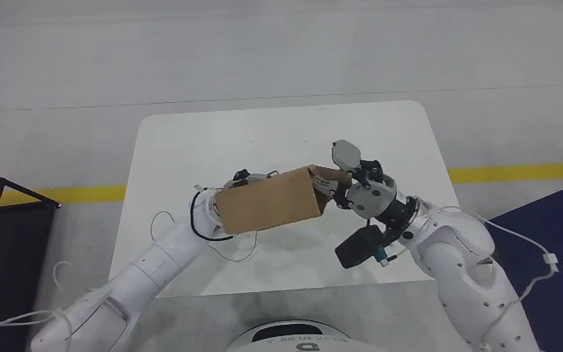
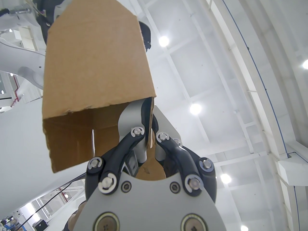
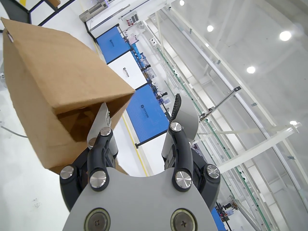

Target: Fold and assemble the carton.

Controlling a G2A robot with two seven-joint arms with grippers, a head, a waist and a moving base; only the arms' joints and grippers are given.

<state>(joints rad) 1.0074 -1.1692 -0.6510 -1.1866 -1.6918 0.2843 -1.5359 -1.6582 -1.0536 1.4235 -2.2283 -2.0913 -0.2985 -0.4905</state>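
Note:
A brown carton (image 1: 264, 201) is held in the air over the middle of the white table (image 1: 264, 132), lying sideways as an open tube. My left gripper (image 1: 230, 185) is at its left end. In the left wrist view the left gripper (image 2: 148, 114) is shut on one side wall of the carton (image 2: 96, 56). My right gripper (image 1: 339, 172) is at the carton's right, open end. In the right wrist view the right gripper (image 3: 140, 106) stands open, one finger (image 3: 102, 115) reaching inside the carton (image 3: 53, 68) mouth, the other finger (image 3: 178, 104) outside in free air.
The white table has bare surface all round under the carton. Grey floor runs behind the table, with a yellow line (image 1: 510, 172) at the table's left and right sides. A black frame (image 1: 26, 198) stands off the table's left side.

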